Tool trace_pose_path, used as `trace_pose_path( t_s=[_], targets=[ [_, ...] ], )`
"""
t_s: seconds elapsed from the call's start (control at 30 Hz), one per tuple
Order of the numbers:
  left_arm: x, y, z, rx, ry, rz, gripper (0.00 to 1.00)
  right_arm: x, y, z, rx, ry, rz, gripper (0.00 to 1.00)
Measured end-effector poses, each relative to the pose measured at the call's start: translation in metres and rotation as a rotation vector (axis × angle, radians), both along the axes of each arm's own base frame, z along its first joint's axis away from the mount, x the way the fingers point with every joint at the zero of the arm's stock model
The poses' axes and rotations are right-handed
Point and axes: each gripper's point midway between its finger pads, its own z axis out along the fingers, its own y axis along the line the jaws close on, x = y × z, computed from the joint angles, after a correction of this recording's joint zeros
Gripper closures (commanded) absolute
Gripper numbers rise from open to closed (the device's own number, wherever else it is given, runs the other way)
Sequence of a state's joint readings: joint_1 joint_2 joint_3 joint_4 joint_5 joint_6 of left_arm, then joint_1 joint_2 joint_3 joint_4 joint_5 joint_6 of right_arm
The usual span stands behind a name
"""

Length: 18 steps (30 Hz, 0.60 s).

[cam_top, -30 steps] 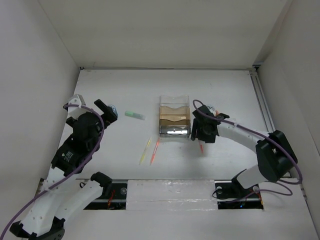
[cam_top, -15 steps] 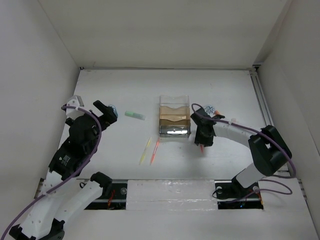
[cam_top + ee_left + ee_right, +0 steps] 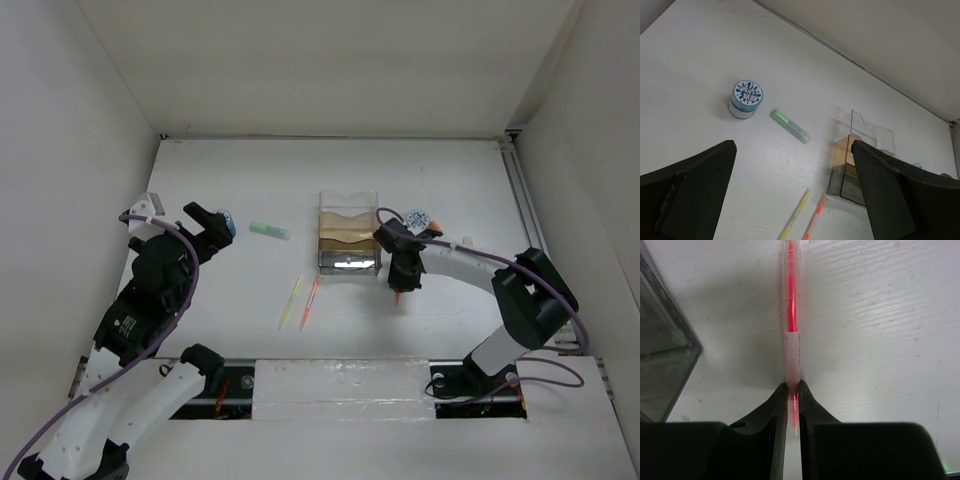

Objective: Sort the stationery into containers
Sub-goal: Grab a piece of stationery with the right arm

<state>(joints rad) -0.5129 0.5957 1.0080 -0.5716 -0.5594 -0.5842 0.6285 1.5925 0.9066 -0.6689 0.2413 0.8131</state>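
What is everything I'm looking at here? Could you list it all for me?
organizer: one, clear with tan inside, middle of the white table.
rolls: two, blue-patterned; one at the far left, one right of the organizer.
green marker: one, left of the organizer.
yellow pen and orange pen: one each, side by side, nearer than the organizer.
red pen: one, right of the organizer's near corner.
small orange item: one, beside the right roll; too small to identify.
left gripper: black, open, holding nothing.
right gripper: black, shut on the red pen.
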Motion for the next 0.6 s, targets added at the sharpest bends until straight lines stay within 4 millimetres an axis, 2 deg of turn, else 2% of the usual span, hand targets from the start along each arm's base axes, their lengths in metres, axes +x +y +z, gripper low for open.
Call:
trace_pose_path(
  t_s=[0.17, 0.33, 0.47, 0.6],
  targets=[
    [0.000, 0.000, 0.000, 0.000, 0.001, -0.003, 0.00, -0.002, 0.003, 0.000, -0.010, -0.011, 0.005, 1.00],
    [0.000, -0.001, -0.001, 0.000, 0.002, -0.003, 0.00, -0.015, 0.008, 0.008, -0.022, -0.017, 0.013, 1.00],
    [0.001, -0.001, -0.002, 0.002, 0.005, -0.003, 0.00, -0.019, 0.008, 0.041, 0.010, -0.076, 0.010, 1.00],
    [0.003, -0.002, -0.004, 0.009, 0.016, -0.001, 0.00, 0.000, 0.014, 0.096, 0.068, -0.209, -0.005, 1.00]
  ],
)
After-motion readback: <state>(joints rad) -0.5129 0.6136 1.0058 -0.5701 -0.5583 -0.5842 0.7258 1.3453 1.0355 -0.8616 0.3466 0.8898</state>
